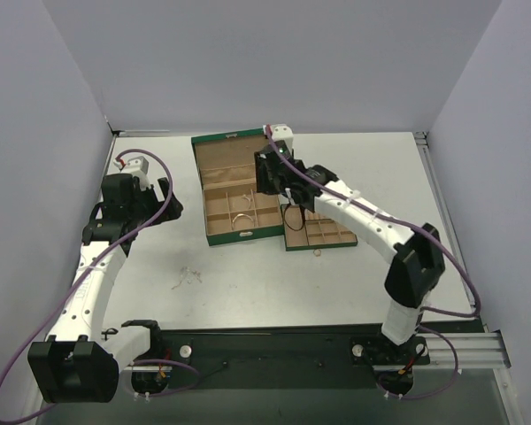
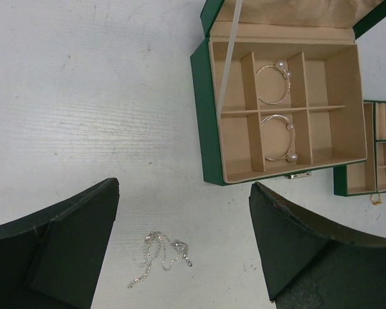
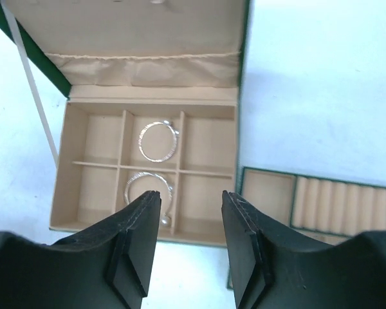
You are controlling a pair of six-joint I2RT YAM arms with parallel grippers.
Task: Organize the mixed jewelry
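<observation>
Fingers on the left point(image 2: 58, 251) spread wide above the chain point(image 2: 161, 254), right fingers point(image 3: 138, 238) half apart, both empty.

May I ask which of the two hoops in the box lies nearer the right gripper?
The front hoop, in the middle compartment away from the lid, just beyond the right gripper; the rear hoop sits nearer the lid.

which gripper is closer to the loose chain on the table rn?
Left. The chain lies on the table close to the open left gripper, low in its wrist view. The right gripper hangs over the green box, farther off.
</observation>
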